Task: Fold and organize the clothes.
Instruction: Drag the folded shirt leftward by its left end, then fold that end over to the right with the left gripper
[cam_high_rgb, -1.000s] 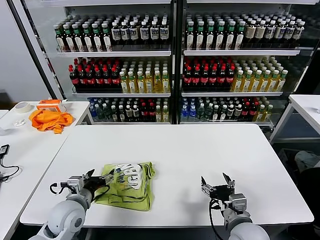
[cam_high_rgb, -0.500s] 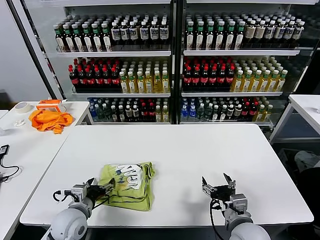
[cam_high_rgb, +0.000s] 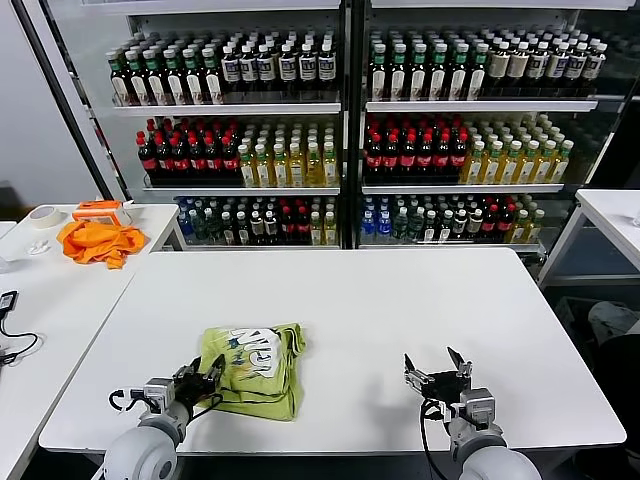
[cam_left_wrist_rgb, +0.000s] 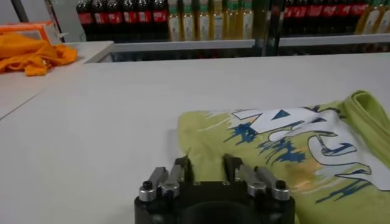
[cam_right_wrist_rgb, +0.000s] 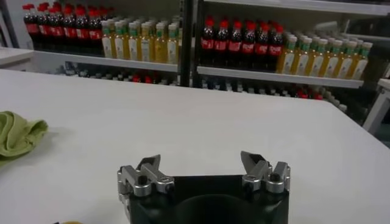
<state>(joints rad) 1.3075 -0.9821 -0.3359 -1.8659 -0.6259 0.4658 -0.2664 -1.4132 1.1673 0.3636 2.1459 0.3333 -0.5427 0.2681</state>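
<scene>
The clothes are one lime-green T-shirt (cam_high_rgb: 255, 362), folded into a small bundle with its white print facing up, near the front left of the white table (cam_high_rgb: 400, 300). My left gripper (cam_high_rgb: 207, 377) sits low at the bundle's near left edge. In the left wrist view its jaws (cam_left_wrist_rgb: 206, 164) stand narrow with the T-shirt's (cam_left_wrist_rgb: 286, 146) edge between the fingers. My right gripper (cam_high_rgb: 437, 366) rests open above bare table at the front right, well apart from the shirt. The right wrist view shows its wide jaws (cam_right_wrist_rgb: 202, 161) holding nothing and the shirt (cam_right_wrist_rgb: 15, 134) far off.
A side table on the left carries an orange cloth (cam_high_rgb: 97, 240), a tape roll (cam_high_rgb: 43, 214) and a black cable (cam_high_rgb: 10, 305). Glass-fronted coolers full of bottles (cam_high_rgb: 340, 130) stand behind the table. Another white table (cam_high_rgb: 610, 215) shows at the right.
My left gripper has stayed by the shirt's near left edge, dropped lower, and its jaws have narrowed from wide open. The right arm has not moved.
</scene>
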